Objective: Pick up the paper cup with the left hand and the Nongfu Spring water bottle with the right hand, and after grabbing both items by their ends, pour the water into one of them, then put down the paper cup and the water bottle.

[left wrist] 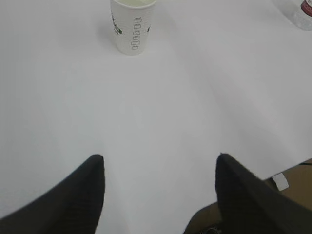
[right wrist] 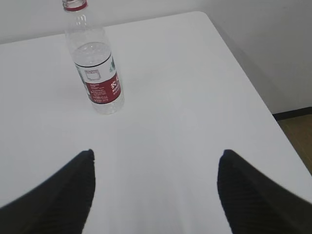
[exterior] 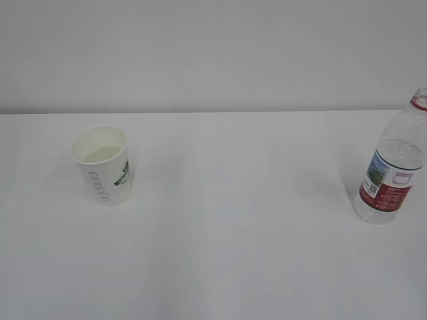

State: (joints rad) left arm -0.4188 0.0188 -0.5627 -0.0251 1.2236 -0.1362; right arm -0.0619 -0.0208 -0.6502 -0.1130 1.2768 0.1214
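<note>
Both my grippers hang wide apart and empty over a white table [exterior: 220,253]: my left hand [left wrist: 161,195] faces the paper cup [left wrist: 132,27], standing upright well ahead and slightly left, and my right hand [right wrist: 156,195] faces the uncapped Nongfu Spring water bottle [right wrist: 96,63], upright and ahead to its left. I judge the pouring is done and both items are set back down, so I should only draw my empty hands away, keeping clear of the soft cup since liquid already shows inside. The tabletop is plain and smooth, with a pale grey wall [exterior: 213,53] behind and brown floor [right wrist: 297,131] beyond the edge.
</note>
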